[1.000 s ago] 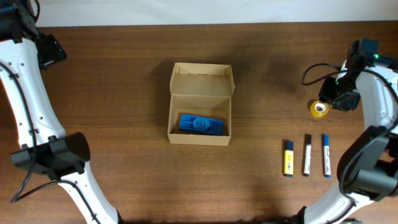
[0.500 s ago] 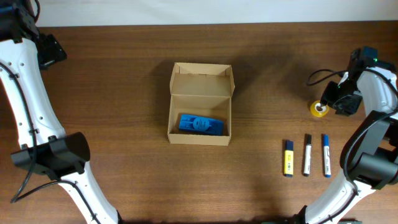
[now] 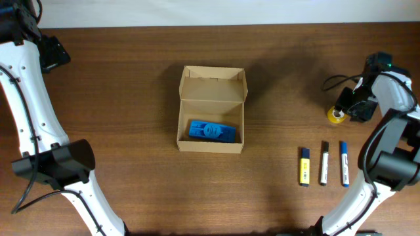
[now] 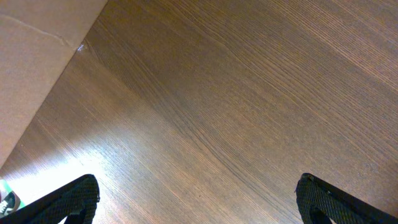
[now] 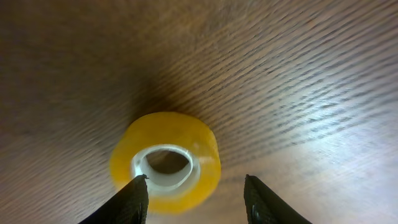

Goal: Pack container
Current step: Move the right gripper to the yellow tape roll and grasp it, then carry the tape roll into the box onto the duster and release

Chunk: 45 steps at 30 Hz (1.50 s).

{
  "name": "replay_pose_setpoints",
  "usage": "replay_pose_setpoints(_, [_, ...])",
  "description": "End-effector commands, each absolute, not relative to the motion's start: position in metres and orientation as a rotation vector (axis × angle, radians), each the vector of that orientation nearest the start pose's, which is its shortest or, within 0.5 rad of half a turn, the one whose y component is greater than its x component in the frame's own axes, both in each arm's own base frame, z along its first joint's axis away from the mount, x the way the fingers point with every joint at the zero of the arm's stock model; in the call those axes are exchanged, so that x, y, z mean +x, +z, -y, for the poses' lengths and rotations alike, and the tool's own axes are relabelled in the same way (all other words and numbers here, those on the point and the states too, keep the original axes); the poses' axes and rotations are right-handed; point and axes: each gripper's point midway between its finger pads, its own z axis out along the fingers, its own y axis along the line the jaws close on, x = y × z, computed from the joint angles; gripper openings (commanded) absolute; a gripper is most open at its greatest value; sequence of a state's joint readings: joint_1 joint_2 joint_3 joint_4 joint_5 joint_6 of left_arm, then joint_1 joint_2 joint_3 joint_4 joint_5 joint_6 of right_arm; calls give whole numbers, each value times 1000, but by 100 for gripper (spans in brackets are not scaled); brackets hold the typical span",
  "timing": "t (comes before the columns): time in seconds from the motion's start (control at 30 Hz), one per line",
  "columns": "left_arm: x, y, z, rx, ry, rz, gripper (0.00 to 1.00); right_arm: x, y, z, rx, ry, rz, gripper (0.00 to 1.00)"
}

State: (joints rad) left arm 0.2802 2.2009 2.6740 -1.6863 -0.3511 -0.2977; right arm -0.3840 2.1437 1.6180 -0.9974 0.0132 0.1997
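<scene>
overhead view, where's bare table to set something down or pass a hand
Bare wood: the wide stretch left of the cardboard box, and between box and markers. Crowded at right: tape roll, right gripper, markers.

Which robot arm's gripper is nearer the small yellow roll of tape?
Right. The right gripper hangs just above the yellow roll of tape; the left gripper is far off, at the brown wooden table's opposite end.
</scene>
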Motion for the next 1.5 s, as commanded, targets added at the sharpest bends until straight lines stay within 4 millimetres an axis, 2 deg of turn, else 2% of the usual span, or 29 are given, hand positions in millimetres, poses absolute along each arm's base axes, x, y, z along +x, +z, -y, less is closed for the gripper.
replay_pose_setpoints(0.0, [414,271,-182,-855,486,-2612,100,378,1,158,939,-30,-3000,50])
replay_pose_setpoints(0.1, [414,271,-182,-855,486,-2612,100,376,-9,157,945,-27,-3022,49])
replay_pose_setpoints(0.2, [413,271,-182,-856,486,-2612,100,373,-18,156,951,-23,-3045,37])
replay_pose_setpoints(0.23, [413,271,-182,-856,486,-2612,100,372,-19,155,952,-23,-3051,28])
replay_pose_setpoints(0.43, [413,271,-182,-856,486,-2612,100,371,-23,155,953,-21,-3062,24])
replay_pose_setpoints(0.5, [413,271,-182,-856,486,-2612,100,371,-23,155,951,-21,-3063,4])
replay_pose_setpoints(0.67, [413,271,-182,-856,486,-2612,100,374,-21,144,954,79,-3060,4])
replay_pose_setpoints(0.8, [413,271,-182,-856,486,-2612,100,382,-6,129,944,235,-3032,4])
replay_pose_setpoints(0.9, [413,271,-182,-856,486,-2612,100,396,25,118,796,320,-2991,4])
replay_pose_setpoints(0.97, [413,271,-182,-855,486,-2612,100,406,57,112,668,329,-2945,4])
replay_pose_setpoints(1.07, [413,271,-182,-856,486,-2612,100,419,115,101,510,297,-2841,4])
replay_pose_setpoints(1.17, [413,271,-182,-856,486,-2612,100,425,187,75,319,272,-2714,4])
replay_pose_setpoints(1.2, [413,271,-182,-856,486,-2612,100,424,212,59,219,282,-2672,4])
replay_pose_setpoints(1.3, [413,272,-182,-856,486,-2612,100,411,262,14,-53,270,-2580,4])
replay_pose_setpoints(1.37, [413,271,-182,-856,486,-2612,100,399,285,-22,-284,254,-2515,4])
replay_pose_setpoints(1.47, [413,271,-182,-855,486,-2612,100,377,299,-77,-655,241,-2425,4])
